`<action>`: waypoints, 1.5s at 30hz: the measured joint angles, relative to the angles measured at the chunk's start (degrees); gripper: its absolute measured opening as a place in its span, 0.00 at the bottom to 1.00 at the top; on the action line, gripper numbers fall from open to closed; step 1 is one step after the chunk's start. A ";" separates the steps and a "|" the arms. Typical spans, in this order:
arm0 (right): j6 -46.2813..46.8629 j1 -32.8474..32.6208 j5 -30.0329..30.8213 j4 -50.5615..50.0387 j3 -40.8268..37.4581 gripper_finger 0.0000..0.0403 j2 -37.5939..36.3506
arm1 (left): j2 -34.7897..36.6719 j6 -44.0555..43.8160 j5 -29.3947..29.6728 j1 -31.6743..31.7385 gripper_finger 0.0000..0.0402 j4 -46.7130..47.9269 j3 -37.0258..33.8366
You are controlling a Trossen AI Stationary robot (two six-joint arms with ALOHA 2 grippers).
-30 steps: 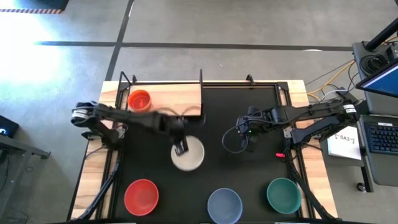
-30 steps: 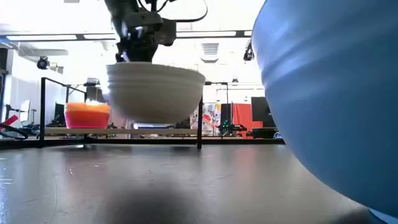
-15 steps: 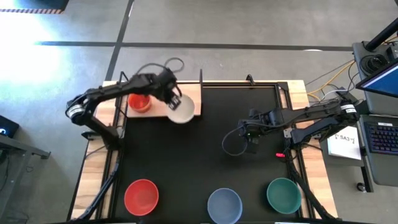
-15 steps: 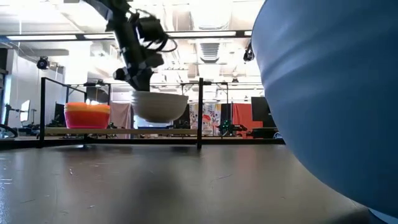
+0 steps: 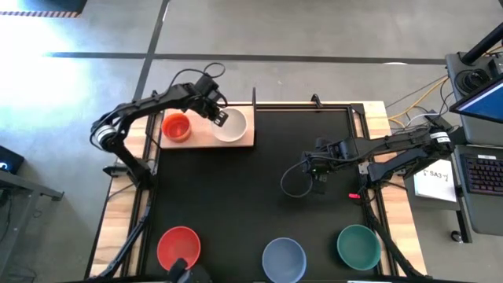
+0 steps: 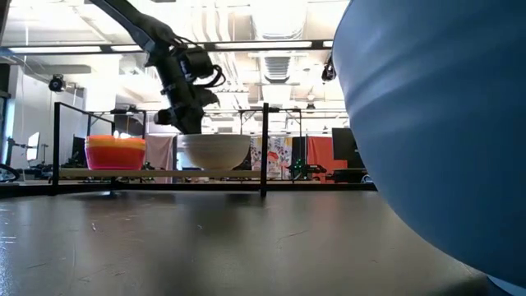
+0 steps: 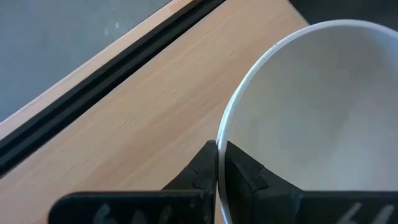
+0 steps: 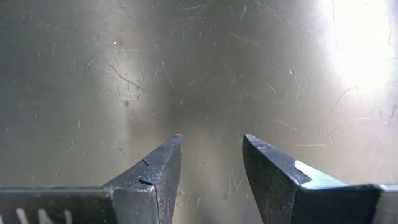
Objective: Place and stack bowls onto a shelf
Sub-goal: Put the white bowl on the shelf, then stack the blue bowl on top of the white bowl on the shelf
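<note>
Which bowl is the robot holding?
The white bowl: the left gripper pinches its rim on the shelf. The other bowls sit untouched.

The left gripper [image 5: 220, 118] has carried the white bowl [image 5: 231, 126] from the mat's middle toward eleven o'clock, and set it onto the shelf [image 5: 244, 140] just beside the orange-red bowl [image 5: 176, 126], fingers pinching its rim, while something dark [image 5: 189, 273] is entering at six o'clock.

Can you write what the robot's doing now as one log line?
left pincer: shut on white bowl rim | bowl: on shelf | right pincer: open, idle above mat
</note>
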State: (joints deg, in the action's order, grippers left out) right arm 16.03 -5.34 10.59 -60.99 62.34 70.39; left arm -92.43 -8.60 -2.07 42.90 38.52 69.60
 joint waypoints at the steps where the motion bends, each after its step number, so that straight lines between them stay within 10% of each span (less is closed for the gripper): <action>1: 0.00 -0.01 0.00 0.00 -0.02 0.40 0.00 | -0.31 0.15 -0.02 0.23 0.00 -0.04 0.00; 33: 6.66 0.02 -0.20 0.42 0.01 0.40 0.00 | 11.93 1.64 -1.80 -0.37 0.13 0.53 0.02; 45: 23.96 -1.04 -8.33 9.74 -0.65 0.40 0.00 | 18.82 -5.60 3.09 -25.54 0.13 -0.92 0.02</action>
State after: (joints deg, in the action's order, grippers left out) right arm 40.00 -6.38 2.26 -51.25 61.70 70.39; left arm -73.62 -14.19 1.02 17.36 37.60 69.63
